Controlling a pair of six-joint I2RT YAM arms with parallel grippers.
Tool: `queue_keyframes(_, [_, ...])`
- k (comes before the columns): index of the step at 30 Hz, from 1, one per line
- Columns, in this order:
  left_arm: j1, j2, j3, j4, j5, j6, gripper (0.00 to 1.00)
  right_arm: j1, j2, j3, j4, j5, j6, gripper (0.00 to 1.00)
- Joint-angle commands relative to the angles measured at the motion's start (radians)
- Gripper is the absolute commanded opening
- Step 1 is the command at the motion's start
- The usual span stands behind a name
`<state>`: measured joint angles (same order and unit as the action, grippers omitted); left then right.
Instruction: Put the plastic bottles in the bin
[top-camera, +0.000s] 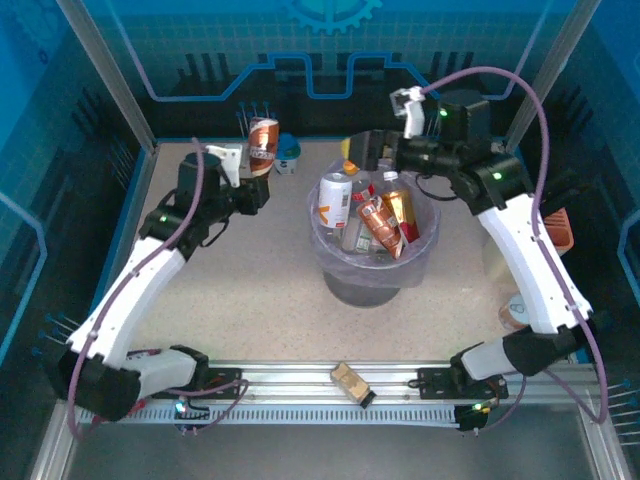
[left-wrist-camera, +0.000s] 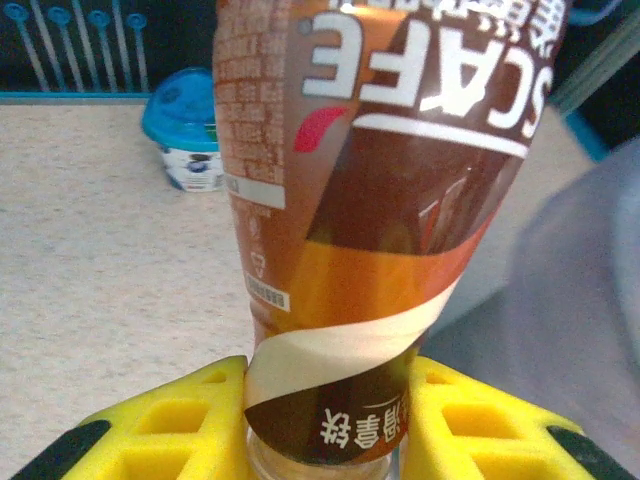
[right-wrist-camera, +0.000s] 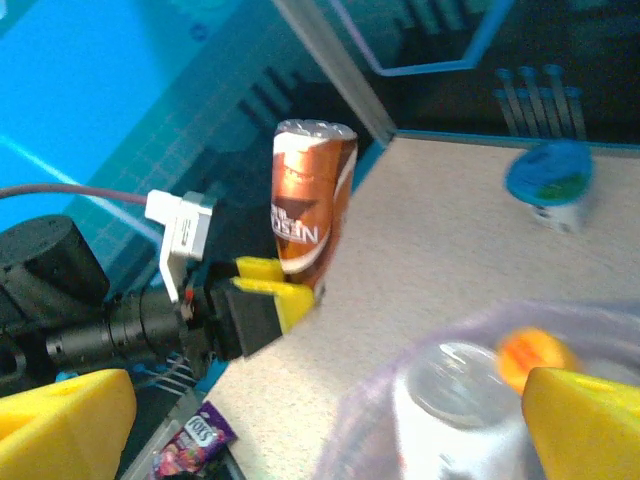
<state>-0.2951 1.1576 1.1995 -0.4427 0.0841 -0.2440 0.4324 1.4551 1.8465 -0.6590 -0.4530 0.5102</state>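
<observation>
A brown-copper coffee bottle (top-camera: 263, 143) is held upside down, its neck pinched between the yellow pads of my left gripper (top-camera: 256, 176), left of the bin and above the table. In the left wrist view this bottle (left-wrist-camera: 380, 200) towers over the gripper (left-wrist-camera: 325, 410). The right wrist view catches the same bottle (right-wrist-camera: 312, 195) from across the table. The grey bin (top-camera: 368, 282), lined with a lavender bag, holds several bottles, among them a white-and-red one (top-camera: 335, 200) and a brown-copper one (top-camera: 381, 226). My right gripper (top-camera: 358, 150) hovers open over the bin's far rim, above a clear bottle (right-wrist-camera: 450, 400).
A small blue-lidded tub (top-camera: 287, 155) (left-wrist-camera: 186, 130) stands at the back of the table. A gold-brown box (top-camera: 350, 383) lies on the front rail. An orange holder (top-camera: 560, 230) sits at the right edge. A purple snack packet (right-wrist-camera: 195, 440) lies beyond the table's left edge.
</observation>
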Motion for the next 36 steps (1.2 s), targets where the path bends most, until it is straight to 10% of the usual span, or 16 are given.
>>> queue_keyframes(1, [-0.031, -0.079, -0.046, 0.094, 0.178, -0.154, 0.32, 0.069, 0.080, 0.085, 0.071, -0.002, 0.014, 1.00])
queue_keyframes(11, [-0.197, -0.052, 0.000, 0.099, 0.264, -0.182, 0.30, 0.158, 0.277, 0.207, 0.111, -0.051, 0.031, 0.97])
queue_keyframes(26, [-0.202, -0.014, 0.010, 0.161, 0.254, -0.189, 0.39, 0.131, 0.197, 0.107, 0.176, -0.032, 0.037, 0.48])
queue_keyframes(33, [-0.201, -0.045, -0.016, 0.226, 0.198, -0.195, 0.91, 0.103, 0.187, 0.127, 0.214, -0.045, 0.045, 0.41])
queue_keyframes(36, [-0.201, -0.069, -0.033, 0.248, 0.178, -0.196, 0.98, 0.061, 0.190, 0.183, 0.201, -0.066, 0.045, 0.40])
